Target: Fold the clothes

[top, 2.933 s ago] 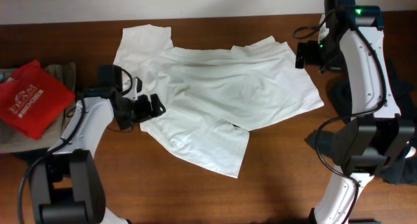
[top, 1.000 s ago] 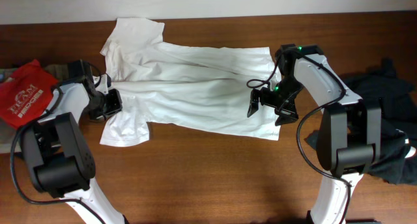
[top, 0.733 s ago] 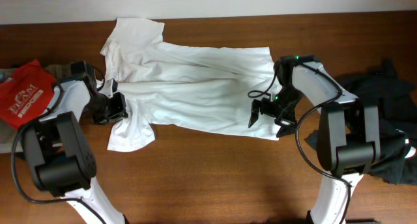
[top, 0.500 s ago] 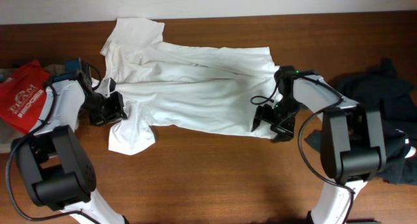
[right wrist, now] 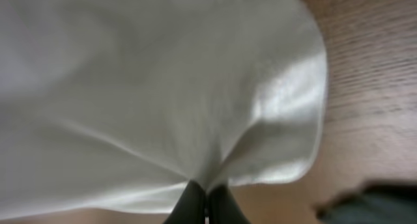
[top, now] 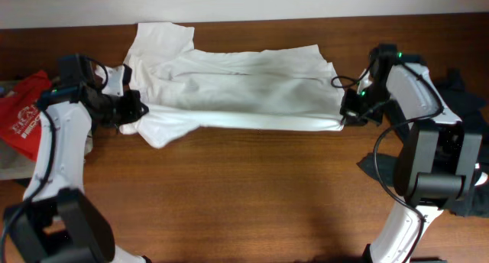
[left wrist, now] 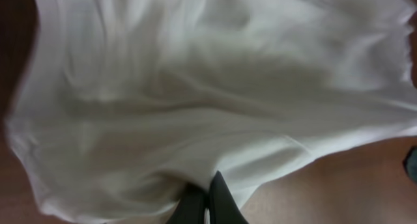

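The clothes, a large white T-shirt [top: 237,91], lie stretched across the back of the wooden table, the front edge held up taut between my grippers. My left gripper [top: 130,110] is shut on the shirt's left end, near a sleeve. At the shirt's right corner my right gripper [top: 350,115] is pinched shut on the fabric. In the left wrist view the white cloth [left wrist: 195,87] bunches into my closed black fingertips [left wrist: 218,204]. The right wrist view shows the cloth corner [right wrist: 273,113] drawn into the shut fingertips [right wrist: 218,204]. No print shows.
A red shirt [top: 21,121] with white lettering lies at the table's left edge on a grey cloth. Dark garments [top: 466,95] are heaped at the right edge. Bare brown tabletop [top: 244,194] fills the front half.
The right gripper closed on the shirt's right hem and carried it back and right. The left gripper pulled its end back and left. The front edge of the shirt is now lifted off the table.
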